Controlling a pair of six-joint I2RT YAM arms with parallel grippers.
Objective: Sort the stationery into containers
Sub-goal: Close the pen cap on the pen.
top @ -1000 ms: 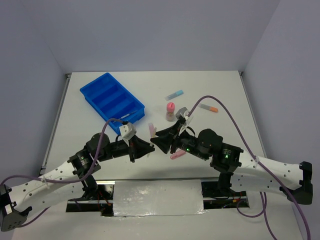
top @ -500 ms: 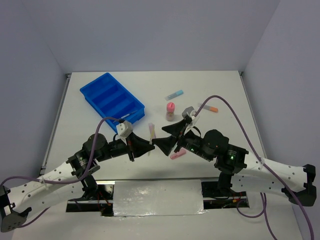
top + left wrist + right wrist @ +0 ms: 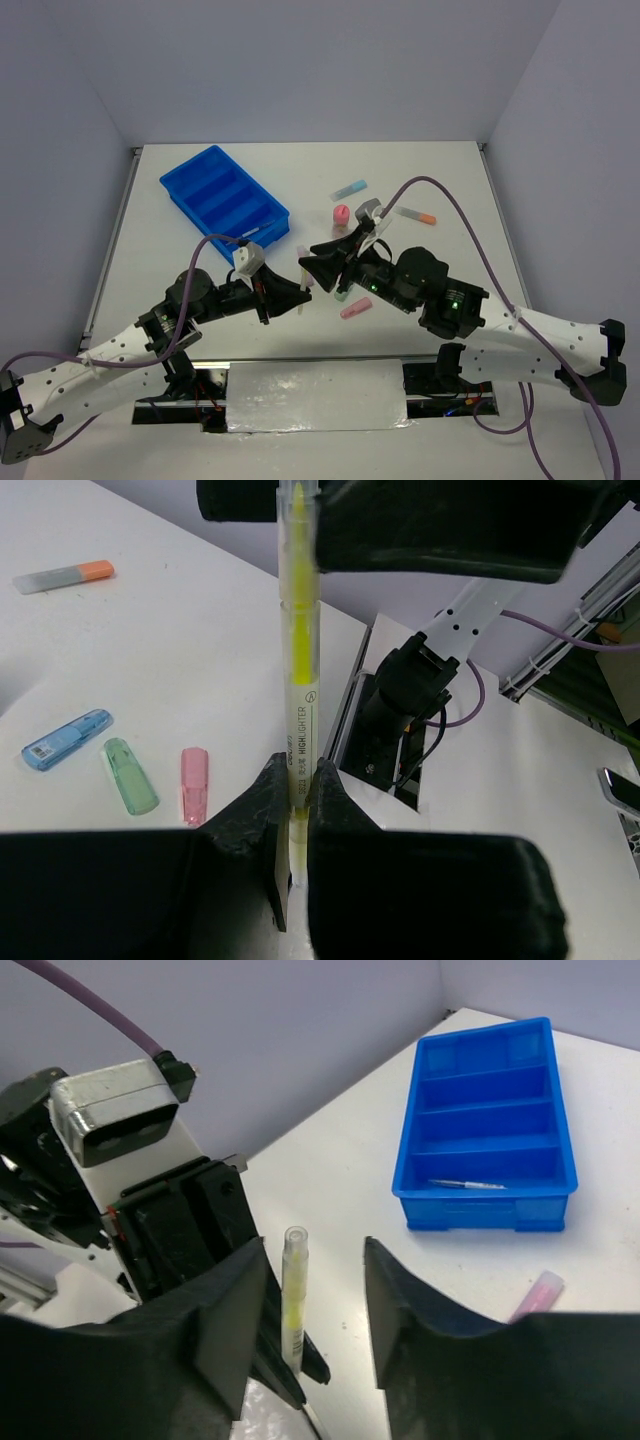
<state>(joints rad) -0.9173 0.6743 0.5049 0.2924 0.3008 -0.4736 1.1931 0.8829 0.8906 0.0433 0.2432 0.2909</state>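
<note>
Highlighter (image 3: 298,680) up off the table (image 3: 450,180), mid-air btwn both arms. L gripper (image 3: 297,780) pinching one end tight. R gripper (image 3: 313,1260) has fingers spread either side of the other end, not clamped. Tray (image 3: 485,1222) sits far-left w/ a thin pen (image 3: 468,1185) in the end compartment nearest the arms. Blue stick (image 3: 65,739), green stick (image 3: 130,788) & pink stick (image 3: 193,783) lie loose on the table; bottle (image 3: 341,218) upright nearby.
</note>
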